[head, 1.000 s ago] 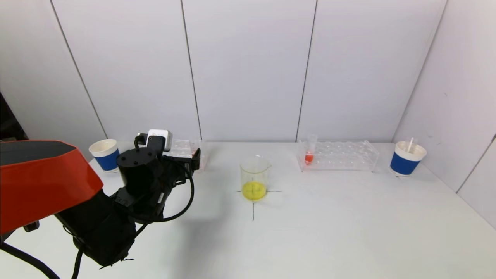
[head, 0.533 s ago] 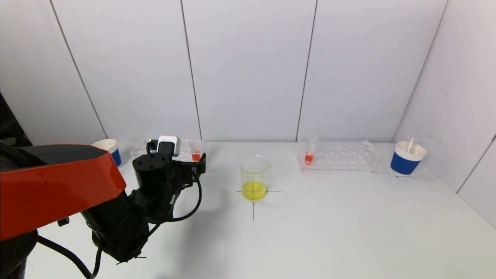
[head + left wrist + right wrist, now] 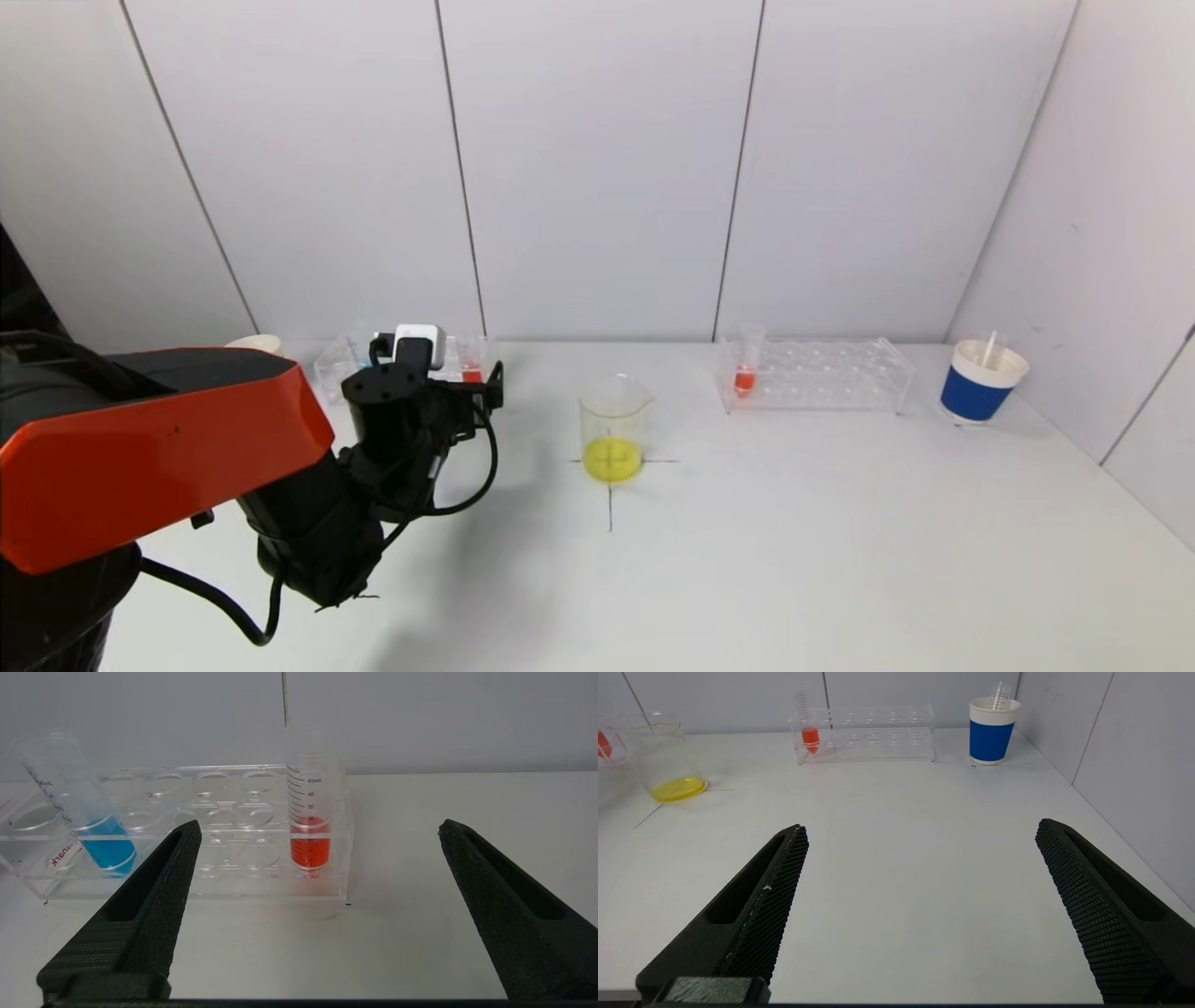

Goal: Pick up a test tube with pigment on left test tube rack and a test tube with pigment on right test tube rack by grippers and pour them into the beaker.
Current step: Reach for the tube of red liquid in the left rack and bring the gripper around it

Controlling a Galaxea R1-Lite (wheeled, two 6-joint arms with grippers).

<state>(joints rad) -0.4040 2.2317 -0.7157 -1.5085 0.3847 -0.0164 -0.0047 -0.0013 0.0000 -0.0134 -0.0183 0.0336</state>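
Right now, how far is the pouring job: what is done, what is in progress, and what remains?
Done: nothing is lifted; the beaker holds only yellow liquid. In hand: the open left gripper faces the orange tube in the left rack, not touching it. Left: grasping it, taking the orange tube from the right rack with the open right gripper, and pouring both.

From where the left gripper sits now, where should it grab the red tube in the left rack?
Grip the clear wall of the red tube above the rack top, near the upper graduations. It stands upright at the rack's end nearest the beaker. The open left gripper is lined up in front; go straight in.
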